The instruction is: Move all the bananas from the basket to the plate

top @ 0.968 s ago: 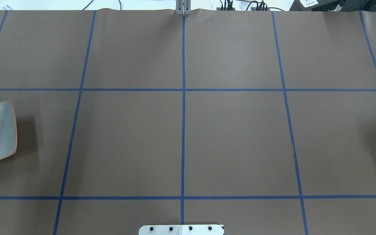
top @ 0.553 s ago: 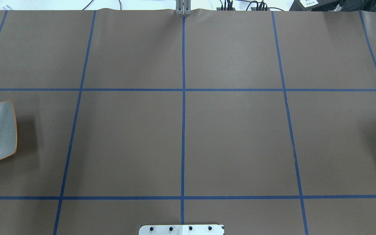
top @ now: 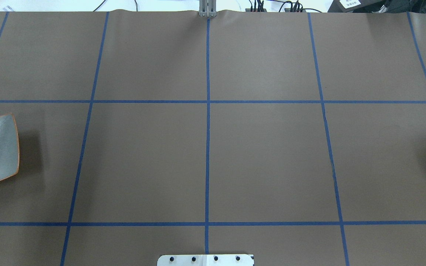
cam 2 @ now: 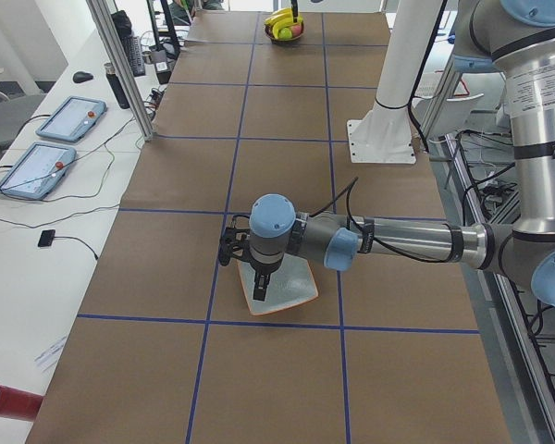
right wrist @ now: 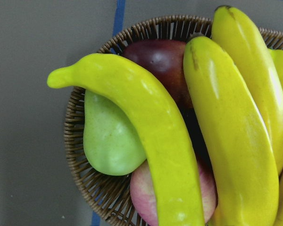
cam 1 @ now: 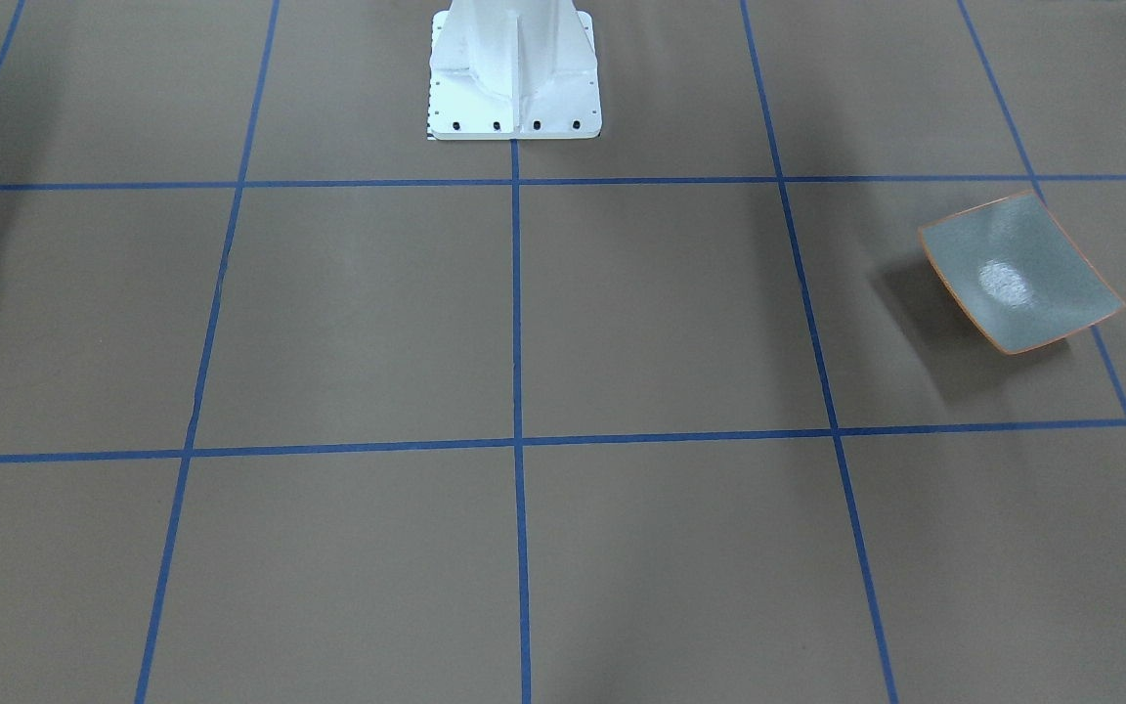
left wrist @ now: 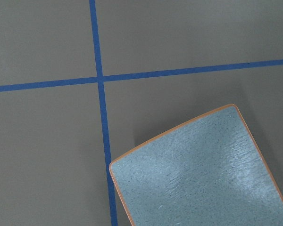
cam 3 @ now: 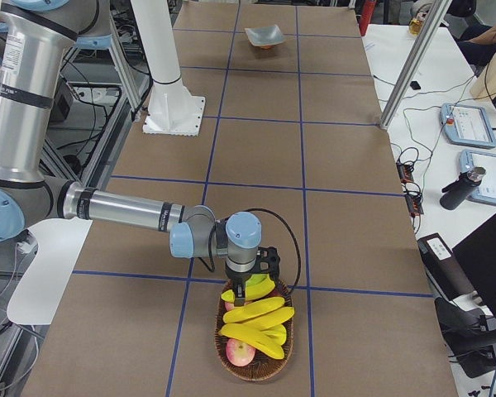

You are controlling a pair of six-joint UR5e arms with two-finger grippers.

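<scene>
A: Desk [top: 264, 159]: brown cover, blue tape lines [top: 208, 147] in a grid. White base [cam 1: 514, 68] bolted at the middle of the robot's edge. Where do the bananas sit?

B: Bananas [right wrist: 226, 132] all in the wicker basket [right wrist: 78, 162], at the desk's end on the robot's right. Glossy yellow, piled roughly crosswise. The right side view shows about four. The wrist view catches three clearly. Under them: a green pear [right wrist: 108, 141], a dark red fruit [right wrist: 160, 59], a pinkish apple [right wrist: 146, 195].

A: Plate?

B: Plate [cam 1: 1017, 274] at the opposite end, on the robot's left. Grey-green, thin orange rim, set skew to the grid, one corner at a tape line. Well apart from the basket. The overhead view cuts it off at its left edge.

A: Right claw?

B: Right claw [cam 3: 250, 288] points down over the basket's end that faces the desk's middle, at or just above the bananas there. Contact unclear. Seen only from the side, so I cannot tell whether it is parted or closed.

A: Left claw?

B: Left claw [cam 2: 262, 291] points down over the plate, toward the side away from the robot. Again side view only. Cannot tell its state.
</scene>
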